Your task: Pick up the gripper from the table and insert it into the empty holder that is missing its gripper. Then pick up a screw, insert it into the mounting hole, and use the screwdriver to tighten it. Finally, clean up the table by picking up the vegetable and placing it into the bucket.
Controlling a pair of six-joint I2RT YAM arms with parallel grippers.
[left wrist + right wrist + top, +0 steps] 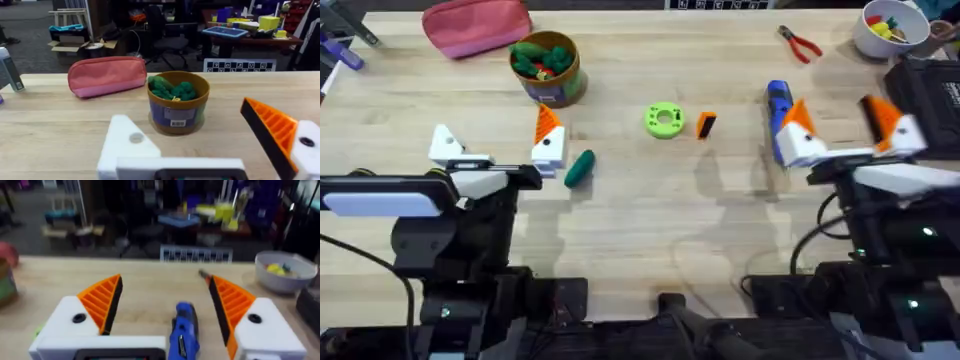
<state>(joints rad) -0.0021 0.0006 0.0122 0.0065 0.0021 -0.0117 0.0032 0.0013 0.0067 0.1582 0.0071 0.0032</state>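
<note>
Spread wide on both arms, gripping nothing. Left gripper [498, 147] at the left of the overhead frame, hovering over the table [650, 210]: one finger fitted with an orange tip [547, 124], the other a bare white holder [445, 146] with a flat face and a mounting hole. Right gripper [850, 133] at the right of the frame, both fingers carrying orange tips, straddling the blue screwdriver [779, 112], which lies on the wood between and below them.

Counted across the overhead view: three mounted orange tips, one loose gripper tip [706, 124] lying near centre, just right of one bright green ring [665, 120]. One dark green vegetable [580, 168] lying just right of the left arm's tipped finger, close but apparently not touching. One bucket [550, 68] in the upper left centre, holding green and red toy vegetables. One pink pouch [478, 27] just left of and behind the bucket. One pair of red-handled pliers [801, 44] in the upper right, and one white bowl [892, 28] of coloured bits at the top right corner. No screw clearly made out.

Seen from the left wrist: bucket [177, 102] straight ahead between the two fingers, pouch [106, 75] to its left.
</note>
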